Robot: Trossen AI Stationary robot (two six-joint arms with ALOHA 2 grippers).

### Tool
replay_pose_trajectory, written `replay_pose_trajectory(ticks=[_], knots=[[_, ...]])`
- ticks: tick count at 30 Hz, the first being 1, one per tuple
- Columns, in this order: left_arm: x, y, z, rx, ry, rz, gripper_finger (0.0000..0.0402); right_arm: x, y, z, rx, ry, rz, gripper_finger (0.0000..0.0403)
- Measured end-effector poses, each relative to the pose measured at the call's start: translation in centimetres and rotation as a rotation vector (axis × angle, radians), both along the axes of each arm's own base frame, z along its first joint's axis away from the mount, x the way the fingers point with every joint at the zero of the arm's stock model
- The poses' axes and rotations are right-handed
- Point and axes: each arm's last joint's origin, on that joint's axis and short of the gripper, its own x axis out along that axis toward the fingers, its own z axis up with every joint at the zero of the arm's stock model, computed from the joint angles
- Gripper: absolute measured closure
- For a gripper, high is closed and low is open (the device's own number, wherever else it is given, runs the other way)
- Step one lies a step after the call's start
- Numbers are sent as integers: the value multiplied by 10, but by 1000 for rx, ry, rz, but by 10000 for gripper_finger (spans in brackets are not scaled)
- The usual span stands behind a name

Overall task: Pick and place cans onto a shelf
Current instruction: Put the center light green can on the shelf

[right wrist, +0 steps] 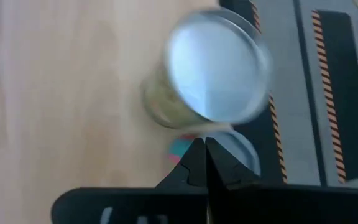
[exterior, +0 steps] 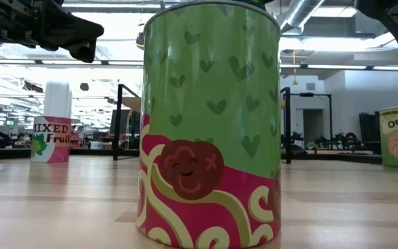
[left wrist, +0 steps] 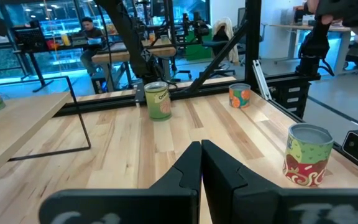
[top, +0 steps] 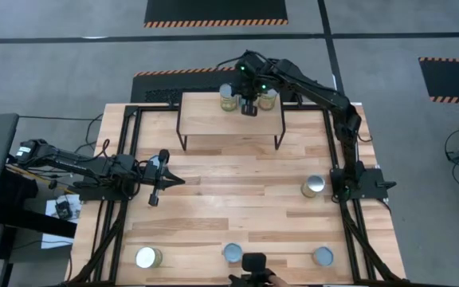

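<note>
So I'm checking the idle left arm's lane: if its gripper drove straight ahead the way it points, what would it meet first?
Probably nothing: the left gripper, fingers shut, points across bare tabletop. The green-labelled can sits just off that line and the green-and-red can well aside, though depth is uncertain.

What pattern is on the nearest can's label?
Green with hearts, pink swirls below; low view.

We see three cans (top: 228, 97) upright at the back edge of the wood-topped shelf (top: 213, 119); four more (top: 313, 186) stand near the table's front and right edges.
</note>
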Motion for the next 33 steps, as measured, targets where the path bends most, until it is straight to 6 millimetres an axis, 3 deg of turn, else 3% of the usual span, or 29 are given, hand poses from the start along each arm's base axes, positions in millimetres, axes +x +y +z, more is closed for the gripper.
replay_pose_trajectory(ticks=[16, 28, 33], knots=[[0, 0, 0, -5, -4, 1, 400, -2, -4, 0, 23, -25, -44, 399], [0, 0, 1, -5, -7, 0, 400, 7, -7, -22, 20, -34, -44, 399], [0, 0, 1, -6, -7, 0, 400, 10, -8, -19, 8, -76, -37, 399]])
